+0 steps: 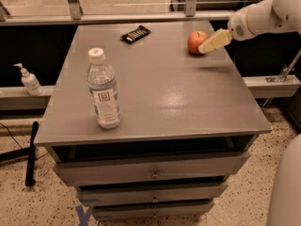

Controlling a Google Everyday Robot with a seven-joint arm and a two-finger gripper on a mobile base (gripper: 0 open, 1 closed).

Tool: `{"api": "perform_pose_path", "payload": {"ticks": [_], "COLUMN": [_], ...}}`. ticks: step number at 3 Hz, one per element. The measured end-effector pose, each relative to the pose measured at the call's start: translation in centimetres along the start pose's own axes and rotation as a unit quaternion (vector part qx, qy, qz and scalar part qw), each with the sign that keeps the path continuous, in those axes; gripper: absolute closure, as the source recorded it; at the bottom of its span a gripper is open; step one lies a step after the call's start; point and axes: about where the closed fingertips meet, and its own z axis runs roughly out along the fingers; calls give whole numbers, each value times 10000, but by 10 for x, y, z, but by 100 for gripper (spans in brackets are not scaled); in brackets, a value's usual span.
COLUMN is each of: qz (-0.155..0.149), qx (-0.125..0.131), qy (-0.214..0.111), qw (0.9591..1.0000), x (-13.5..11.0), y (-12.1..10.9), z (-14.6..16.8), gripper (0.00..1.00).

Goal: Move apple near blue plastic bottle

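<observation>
The red-orange apple [195, 42] sits on the grey cabinet top [178, 98] at the far right. The blue plastic bottle [103, 91], clear with a white cap and a pale label, stands upright near the front left, far from the apple. My gripper [210, 43] comes in from the right on a white arm. Its cream tip is right at the apple's right side and overlaps it in view. I cannot tell whether it touches the apple.
A black snack bar [135, 34] lies at the far middle of the top. A small white pump bottle [29, 80] stands on a ledge to the left. A black stand foot lies on the floor by the cabinet's left side. Drawers [153, 173] are below.
</observation>
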Motion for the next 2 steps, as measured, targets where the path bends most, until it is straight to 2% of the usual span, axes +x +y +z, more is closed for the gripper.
{"api": "perform_pose_path", "payload": {"ticks": [1,2], "qz": [582,1096], "qx": [-53,-287], "qy": [-306,-573], "qw": [9978,9919], "x": [8,13], "y": [-6,3], "z": [23,42], "gripper": [0,0]}}
